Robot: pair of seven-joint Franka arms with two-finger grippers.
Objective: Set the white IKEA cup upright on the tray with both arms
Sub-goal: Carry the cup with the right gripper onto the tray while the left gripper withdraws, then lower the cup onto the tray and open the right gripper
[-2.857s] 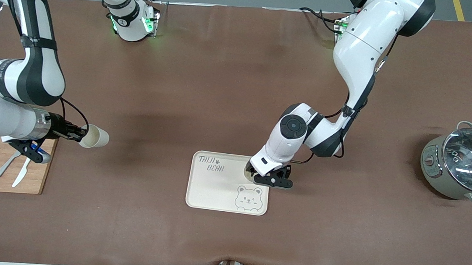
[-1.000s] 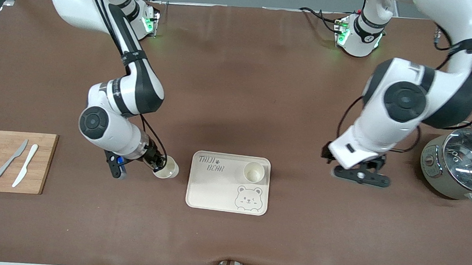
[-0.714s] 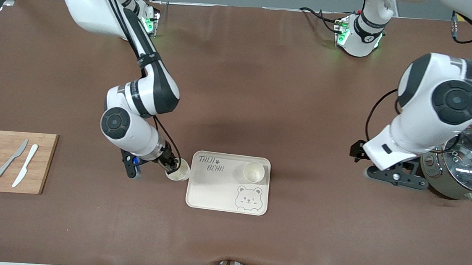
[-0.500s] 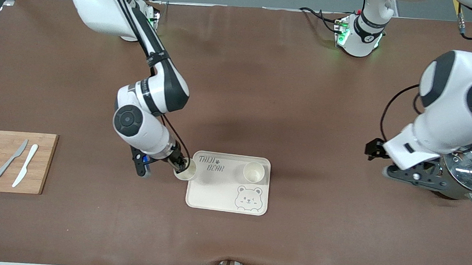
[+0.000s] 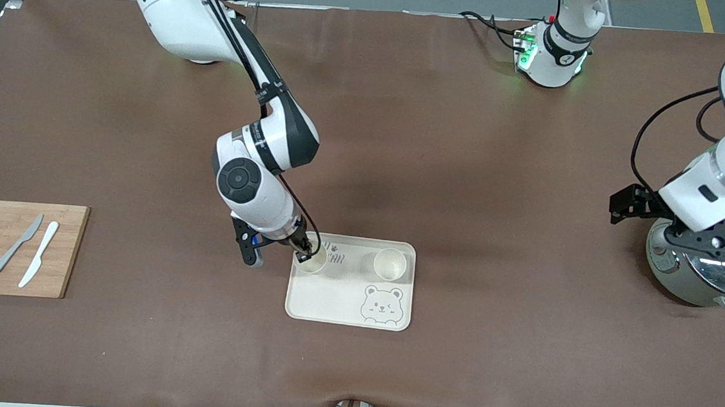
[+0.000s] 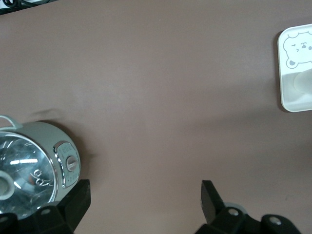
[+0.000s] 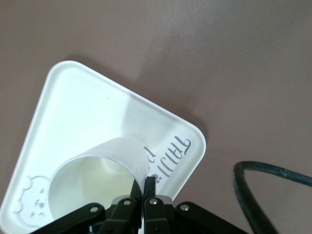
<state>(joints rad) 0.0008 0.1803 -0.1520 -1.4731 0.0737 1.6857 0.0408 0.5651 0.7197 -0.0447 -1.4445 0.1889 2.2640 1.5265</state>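
While pinched by its rim, white cup (image 5: 311, 259) upright | tray (image 5: 335, 298) cream, bear-face drawing

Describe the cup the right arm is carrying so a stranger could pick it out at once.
Find the cream tray with the bear drawing near the table's middle. Two white cups are at its edge farther from the front camera; the carried cup is the one toward the right arm's end, over the lettering. Unlike the free-standing cup, its rim is pinched by the right gripper.
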